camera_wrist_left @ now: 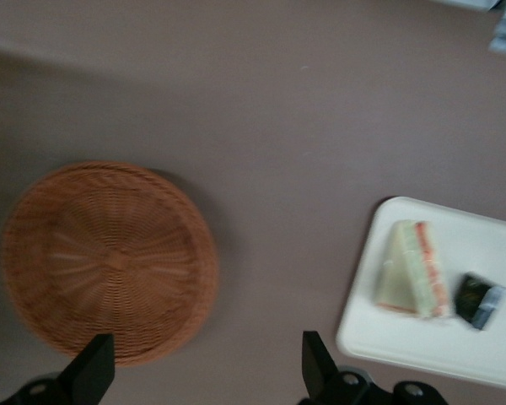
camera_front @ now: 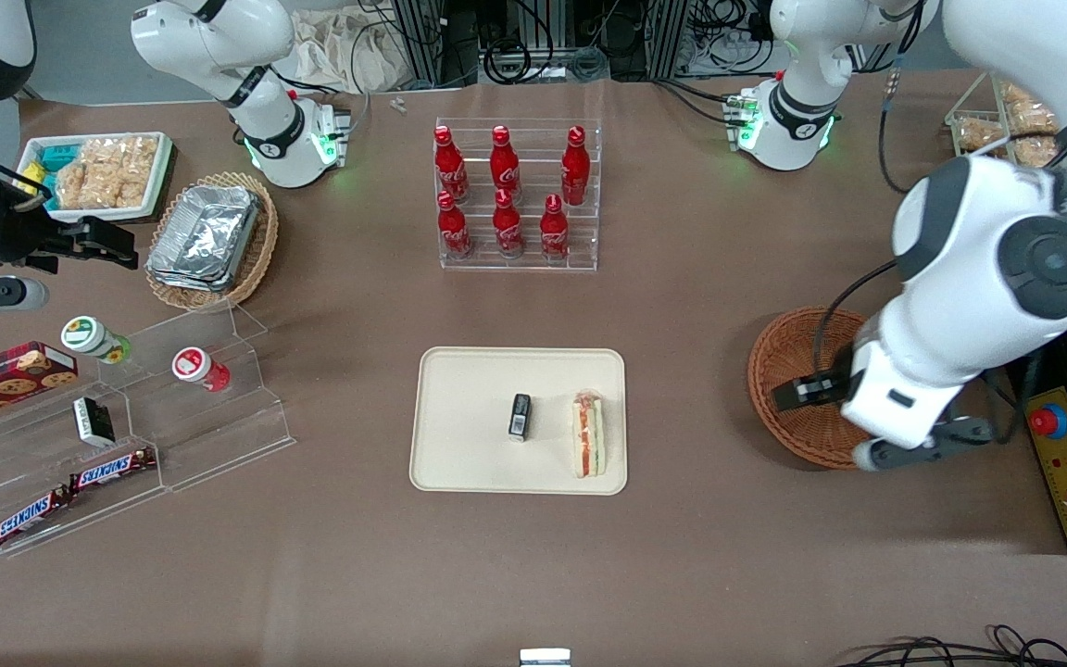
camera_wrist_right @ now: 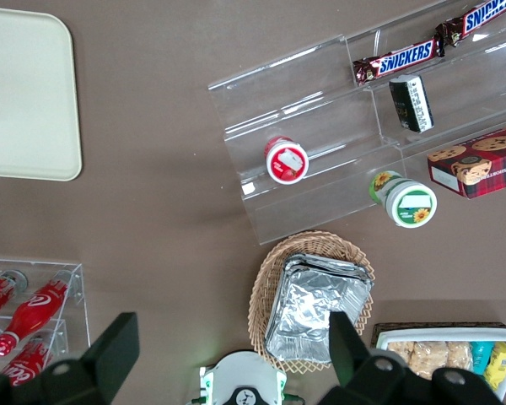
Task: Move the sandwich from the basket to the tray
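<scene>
While the sandwich (camera_front: 588,434) lies on the tray (camera_front: 459,445) just beside a small black packet (camera_front: 520,415), the hand (camera_wrist_left: 204,367) hangs over the counter (camera_front: 682,556) above the rim of the basket (camera_front: 779,371), its fingers (camera_wrist_left: 93,367) spread wide apart and holding nothing. Toward the working arm's end, the basket sits apart from the tray.

The working left arm (camera_front: 987,278) has glossy white rounded link shells with a dark grey circular joint cap. Black cables run along the links. Its base (camera_front: 788,120) carries a black ring with a small logo and green indicator lights. The gripper (camera_wrist_left: 207,371) has a black body, two black wedge-shaped fingers (camera_wrist_left: 91,371) and visible screws.
</scene>
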You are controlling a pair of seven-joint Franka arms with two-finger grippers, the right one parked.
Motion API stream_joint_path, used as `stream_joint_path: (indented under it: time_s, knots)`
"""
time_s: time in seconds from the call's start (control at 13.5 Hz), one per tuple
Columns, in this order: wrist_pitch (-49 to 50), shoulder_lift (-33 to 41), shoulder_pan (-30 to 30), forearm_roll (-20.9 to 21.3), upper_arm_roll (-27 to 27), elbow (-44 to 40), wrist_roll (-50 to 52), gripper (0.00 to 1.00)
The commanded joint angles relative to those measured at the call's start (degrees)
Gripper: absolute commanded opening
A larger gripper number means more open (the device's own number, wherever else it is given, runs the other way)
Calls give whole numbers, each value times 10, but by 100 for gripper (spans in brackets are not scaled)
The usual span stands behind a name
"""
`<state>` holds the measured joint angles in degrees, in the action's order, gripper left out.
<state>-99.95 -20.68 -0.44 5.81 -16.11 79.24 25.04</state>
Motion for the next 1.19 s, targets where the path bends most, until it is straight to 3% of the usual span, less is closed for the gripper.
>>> stream_joint_path:
  time_s: [0.0,0.37,0.52,0.67,0.74,1.11]
  knots:
    - [-36,107,2,-14,63,146,-124,100]
    - [-68,188,2,-15,140,260,-318,100]
    - [-60,182,-3,-30,142,243,-323,100]
    - [-39,170,-6,-88,143,211,-324,100]
    - [-33,162,-5,-95,143,198,-326,100]
    - [-24,158,-1,-78,141,196,-326,100]
